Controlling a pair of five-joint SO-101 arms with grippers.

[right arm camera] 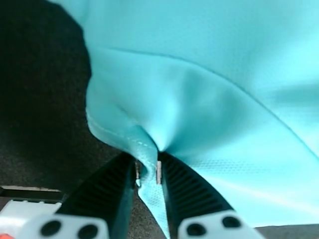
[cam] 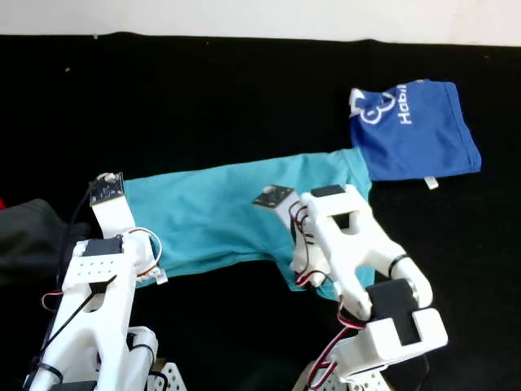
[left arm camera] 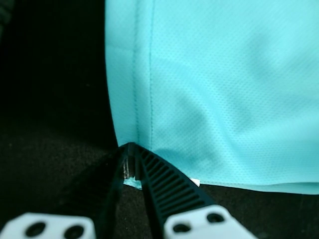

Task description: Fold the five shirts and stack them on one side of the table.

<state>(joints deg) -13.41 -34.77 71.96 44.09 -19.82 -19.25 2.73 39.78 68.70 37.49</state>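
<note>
My left arm [cam: 98, 293] stands at the near left in the high view, stretched forward from its base with the wrist pitched down. Its end effector [left arm camera: 132, 162] has both fingers pressed together on a hem corner of the teal shirt [left arm camera: 224, 89]. My right arm [cam: 358, 244] rises from the near right, elbow bent, forearm angled in toward the left. Its end effector [right arm camera: 147, 172] is clamped as well, with a pinch of the same shirt bunched between its ribbed fingers [right arm camera: 184, 194].
</note>
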